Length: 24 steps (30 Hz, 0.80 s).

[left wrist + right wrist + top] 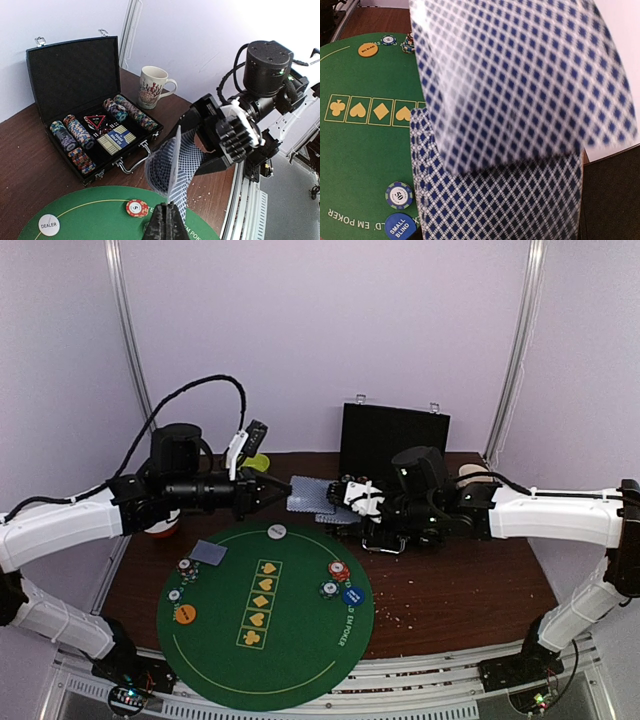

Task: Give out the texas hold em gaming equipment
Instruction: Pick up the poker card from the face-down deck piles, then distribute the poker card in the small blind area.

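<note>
Since the left gripper [164, 216] is pinched shut on only the edge of one card [173, 165] by the mat's [90, 215] far rim, imo it could twist loose or drag neighbours out of the deck [192, 159] that the right gripper [342, 502] clamps just beyond, scattering them short of the case [75, 70].

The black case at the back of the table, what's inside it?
Rows of poker chips, a blue-and-white box and a red-edged triangle. Whatever lies beneath them is covered.
</note>
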Motion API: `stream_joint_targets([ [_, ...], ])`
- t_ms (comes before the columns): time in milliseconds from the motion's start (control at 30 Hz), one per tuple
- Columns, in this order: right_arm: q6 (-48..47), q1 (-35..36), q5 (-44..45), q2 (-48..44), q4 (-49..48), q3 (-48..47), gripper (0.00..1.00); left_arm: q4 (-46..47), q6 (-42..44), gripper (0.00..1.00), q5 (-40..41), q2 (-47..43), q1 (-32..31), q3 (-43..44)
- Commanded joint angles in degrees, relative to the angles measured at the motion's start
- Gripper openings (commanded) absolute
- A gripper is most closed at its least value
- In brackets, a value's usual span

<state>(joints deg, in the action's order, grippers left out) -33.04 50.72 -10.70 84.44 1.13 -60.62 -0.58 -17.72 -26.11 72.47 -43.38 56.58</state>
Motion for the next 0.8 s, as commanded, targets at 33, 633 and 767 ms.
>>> stream_joint_targets([
  [33, 0.8, -2.1, 0.4, -1.0, -2.4, 2.0, 0.47, 1.8, -1.7, 0.0, -2.0, -5.4, 1.4, -3.5],
  [633, 1.0, -6.2, 4.1, -1.0, -3.2, 3.7, 0.46, 5.0, -18.5, 0.0, -8.9, -5.9, -1.9, -23.0],
  [767, 0.5, -6.2, 4.1, -1.8, -2.2, 3.9, 0.46, 10.4, -23.1, 0.0, -7.6, -3.5, -5.5, -26.6],
])
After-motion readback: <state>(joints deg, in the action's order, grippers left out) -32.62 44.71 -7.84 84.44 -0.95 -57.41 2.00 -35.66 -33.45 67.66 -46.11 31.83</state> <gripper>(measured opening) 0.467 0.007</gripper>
